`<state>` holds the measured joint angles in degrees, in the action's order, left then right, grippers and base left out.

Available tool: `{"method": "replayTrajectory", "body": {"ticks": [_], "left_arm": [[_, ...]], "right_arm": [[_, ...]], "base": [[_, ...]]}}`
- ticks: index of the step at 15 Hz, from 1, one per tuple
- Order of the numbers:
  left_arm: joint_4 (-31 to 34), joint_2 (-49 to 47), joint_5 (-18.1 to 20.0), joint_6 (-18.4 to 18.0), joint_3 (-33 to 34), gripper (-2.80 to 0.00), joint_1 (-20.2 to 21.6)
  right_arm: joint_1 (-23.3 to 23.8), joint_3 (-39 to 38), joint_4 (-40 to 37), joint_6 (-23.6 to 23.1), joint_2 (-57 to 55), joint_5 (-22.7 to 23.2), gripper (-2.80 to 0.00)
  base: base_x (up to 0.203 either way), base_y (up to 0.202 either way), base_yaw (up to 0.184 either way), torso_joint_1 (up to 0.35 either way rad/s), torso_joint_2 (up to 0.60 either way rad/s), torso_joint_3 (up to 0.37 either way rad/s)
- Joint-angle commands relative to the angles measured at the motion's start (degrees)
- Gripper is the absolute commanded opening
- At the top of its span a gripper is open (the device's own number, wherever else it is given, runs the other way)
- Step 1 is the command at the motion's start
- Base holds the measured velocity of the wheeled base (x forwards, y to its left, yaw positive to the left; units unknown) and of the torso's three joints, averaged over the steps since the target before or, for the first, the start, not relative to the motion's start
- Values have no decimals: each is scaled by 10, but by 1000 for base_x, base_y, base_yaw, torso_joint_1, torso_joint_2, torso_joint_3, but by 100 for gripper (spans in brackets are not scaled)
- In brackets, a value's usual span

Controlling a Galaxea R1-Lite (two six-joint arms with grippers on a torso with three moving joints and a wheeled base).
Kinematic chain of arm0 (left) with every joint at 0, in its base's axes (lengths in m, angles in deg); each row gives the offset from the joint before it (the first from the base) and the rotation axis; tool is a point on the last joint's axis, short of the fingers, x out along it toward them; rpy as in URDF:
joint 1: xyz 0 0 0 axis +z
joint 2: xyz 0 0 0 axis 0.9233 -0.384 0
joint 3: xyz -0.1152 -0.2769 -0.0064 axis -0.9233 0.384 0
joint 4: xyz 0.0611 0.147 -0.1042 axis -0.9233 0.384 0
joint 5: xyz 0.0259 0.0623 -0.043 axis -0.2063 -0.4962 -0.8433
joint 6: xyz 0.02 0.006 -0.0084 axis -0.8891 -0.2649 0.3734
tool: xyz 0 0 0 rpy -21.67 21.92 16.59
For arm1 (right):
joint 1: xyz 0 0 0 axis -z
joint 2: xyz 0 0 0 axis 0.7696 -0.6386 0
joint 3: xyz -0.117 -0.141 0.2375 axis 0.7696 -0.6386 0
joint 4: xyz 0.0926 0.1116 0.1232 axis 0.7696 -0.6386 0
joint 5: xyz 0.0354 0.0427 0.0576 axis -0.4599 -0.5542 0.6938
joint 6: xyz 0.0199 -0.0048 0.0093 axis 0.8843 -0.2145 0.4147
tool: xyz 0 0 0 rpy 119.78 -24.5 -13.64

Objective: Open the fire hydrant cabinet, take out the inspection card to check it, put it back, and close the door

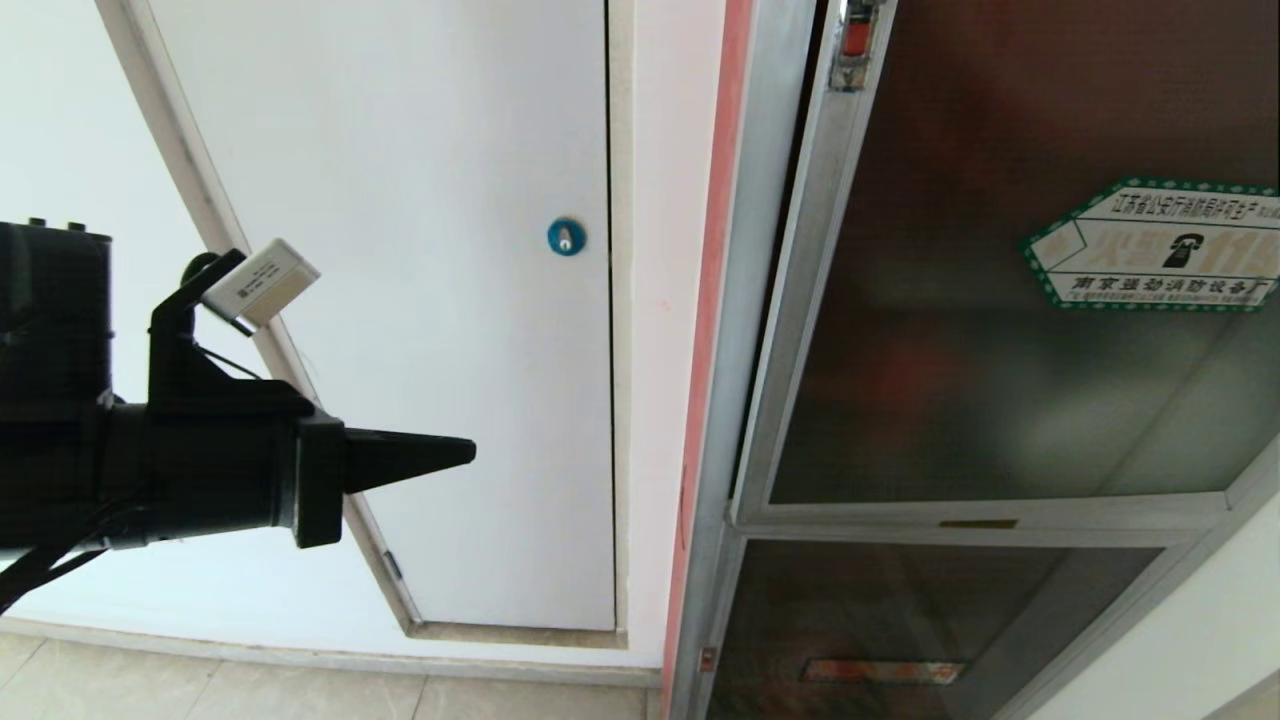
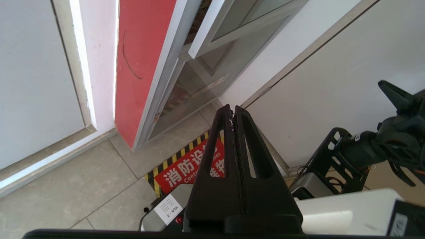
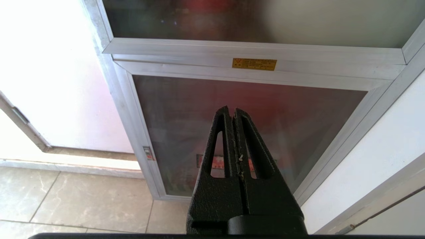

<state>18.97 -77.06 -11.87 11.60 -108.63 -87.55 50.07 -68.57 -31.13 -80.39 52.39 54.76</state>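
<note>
fire hydrant cabinet (image 1: 760,300) at three o'clock in the head view, silver-framed. door (image 1: 1000,330) hung in it, slightly ajar at its nine o'clock edge; likely rigid, heavy-swinging, glass slick, so best hooked by that metal edge. inspection card unseen. left gripper (image 1: 465,452) at nine o'clock, pinched closed, empty. right gripper (image 3: 232,111) clamped closed, empty, facing the lower panel.

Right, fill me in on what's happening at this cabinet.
The robot faces the fire hydrant cabinet, whose glass door stands slightly ajar on its left edge. The left gripper is raised in front of the white panel door, fingers shut and empty, not touching the cabinet. The right gripper is shut too, parked low before the lower glass panel. No inspection card is in view.
</note>
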Motion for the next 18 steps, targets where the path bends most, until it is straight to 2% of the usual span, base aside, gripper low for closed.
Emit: {"method": "replayTrajectory", "body": {"ticks": [1,6,12,16,18], "left_arm": [[0,-53,2,2,-33,-280,-11],[0,-114,0,18,-114,-280,-74],[2,-216,-4,52,-260,-280,-96],[2,-244,-7,54,-293,-280,-112],[2,-272,-25,53,-335,-280,-129]], "right_arm": [[0,0,0,0,0,0,-280],[0,0,0,0,0,0,-280],[0,0,0,0,0,0,-280],[0,0,0,0,0,0,-280],[0,0,0,0,0,0,-280]], "base": [[0,0,0,0,0,0],[0,0,0,0,0,0],[0,0,0,0,0,0],[0,0,0,0,0,0],[0,0,0,0,0,0]]}}
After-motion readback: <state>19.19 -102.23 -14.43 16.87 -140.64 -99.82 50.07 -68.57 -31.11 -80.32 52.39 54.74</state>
